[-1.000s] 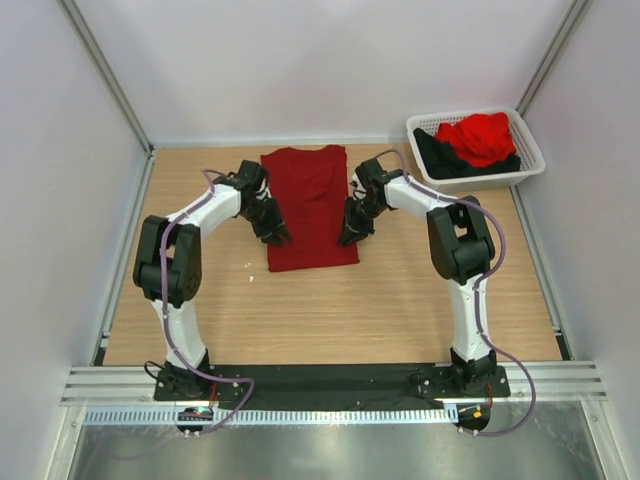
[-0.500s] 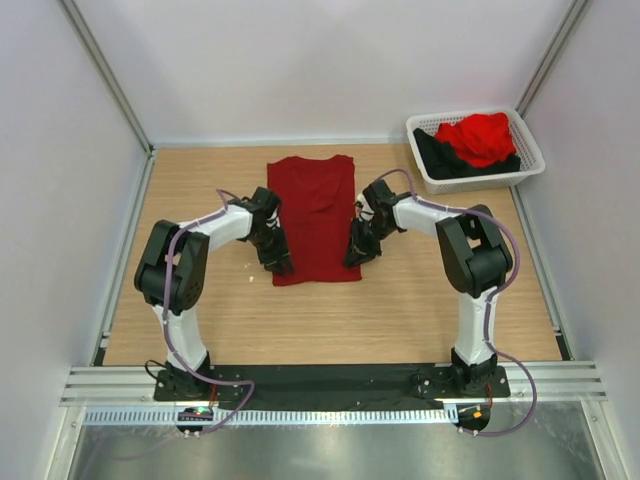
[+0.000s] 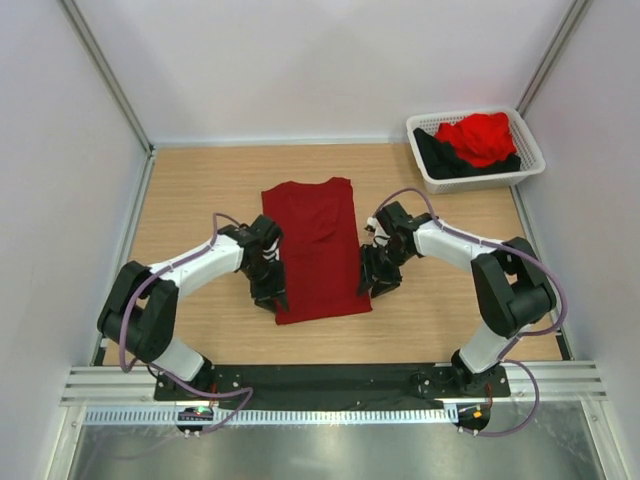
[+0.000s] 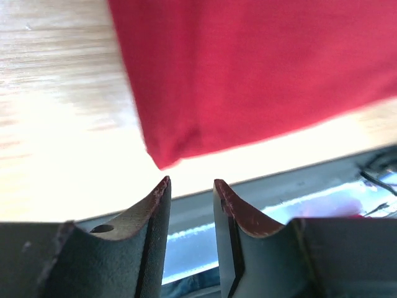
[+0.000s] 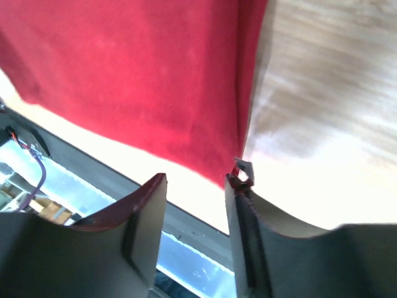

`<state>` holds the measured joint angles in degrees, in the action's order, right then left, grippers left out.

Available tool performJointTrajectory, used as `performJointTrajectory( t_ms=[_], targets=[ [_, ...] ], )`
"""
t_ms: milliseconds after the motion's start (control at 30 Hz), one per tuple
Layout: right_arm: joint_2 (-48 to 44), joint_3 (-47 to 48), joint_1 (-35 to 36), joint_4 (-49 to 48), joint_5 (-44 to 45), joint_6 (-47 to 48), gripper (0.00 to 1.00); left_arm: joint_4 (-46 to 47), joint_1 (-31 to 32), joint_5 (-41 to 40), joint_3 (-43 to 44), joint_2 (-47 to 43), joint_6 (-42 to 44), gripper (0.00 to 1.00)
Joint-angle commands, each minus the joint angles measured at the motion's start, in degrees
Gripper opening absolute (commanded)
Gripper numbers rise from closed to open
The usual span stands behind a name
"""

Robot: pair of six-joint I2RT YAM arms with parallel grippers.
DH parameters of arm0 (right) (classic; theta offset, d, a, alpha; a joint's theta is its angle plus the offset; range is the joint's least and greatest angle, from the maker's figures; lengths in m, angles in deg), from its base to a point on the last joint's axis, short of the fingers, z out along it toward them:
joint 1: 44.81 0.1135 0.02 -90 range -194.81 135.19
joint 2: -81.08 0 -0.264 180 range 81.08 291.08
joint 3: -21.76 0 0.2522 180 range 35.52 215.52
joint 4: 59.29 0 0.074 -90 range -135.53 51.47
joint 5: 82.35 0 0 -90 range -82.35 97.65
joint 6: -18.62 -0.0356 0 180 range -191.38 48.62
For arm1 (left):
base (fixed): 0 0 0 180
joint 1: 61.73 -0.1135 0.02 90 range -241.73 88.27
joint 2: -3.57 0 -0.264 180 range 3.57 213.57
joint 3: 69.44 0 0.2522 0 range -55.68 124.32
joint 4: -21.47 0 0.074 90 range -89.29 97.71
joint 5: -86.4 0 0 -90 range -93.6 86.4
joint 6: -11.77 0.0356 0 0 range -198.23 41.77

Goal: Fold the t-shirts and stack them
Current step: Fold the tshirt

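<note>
Right now your dark crimson t-shirt [image 3: 315, 245] lies flat on the wooden table [image 3: 200, 190], folded lengthwise into a narrow strip. Its collar end points away from the arm bases and its hem end is nearest them. It sits roughly midway between the two arms, a little tilted, with the near end slightly to the right of the far end.

Your left gripper [image 3: 278, 298] is down at the near left corner of the strip. In the left wrist view its fingers [image 4: 155, 205] stand a small way apart with nothing between them, and the cloth's corner sits just beyond the tips.

Your right gripper [image 3: 372, 288] is at the near right corner. In the right wrist view its fingers [image 5: 139, 205] are parted somewhat wider and the gap is empty. The shirt's corner reaches the tip of one finger, but you cannot tell whether it touches.

Well apart, at the far right corner of the table, the white latticed basket [image 3: 530, 150] holds a crumpled brighter red t-shirt [image 3: 478, 138] lying on a black t-shirt [image 3: 435, 155].
</note>
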<state>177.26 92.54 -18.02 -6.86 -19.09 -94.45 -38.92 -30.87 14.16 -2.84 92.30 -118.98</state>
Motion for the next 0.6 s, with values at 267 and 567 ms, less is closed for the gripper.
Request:
performJointTrajectory(
  t_ms=[267, 567],
  targets=[
    [9.7, 21.8, -0.7, 6.2, 3.1, 3.4, 0.46, -3.7, -5.1, 8.4, 16.9, 8.5, 3.8, 0.27],
    [19.8, 30.9, -1.3, 3.0, 0.7, 1.2, 0.38, -4.3, -8.0, 5.8, 21.3, 15.0, 7.0, 0.23]
  ],
)
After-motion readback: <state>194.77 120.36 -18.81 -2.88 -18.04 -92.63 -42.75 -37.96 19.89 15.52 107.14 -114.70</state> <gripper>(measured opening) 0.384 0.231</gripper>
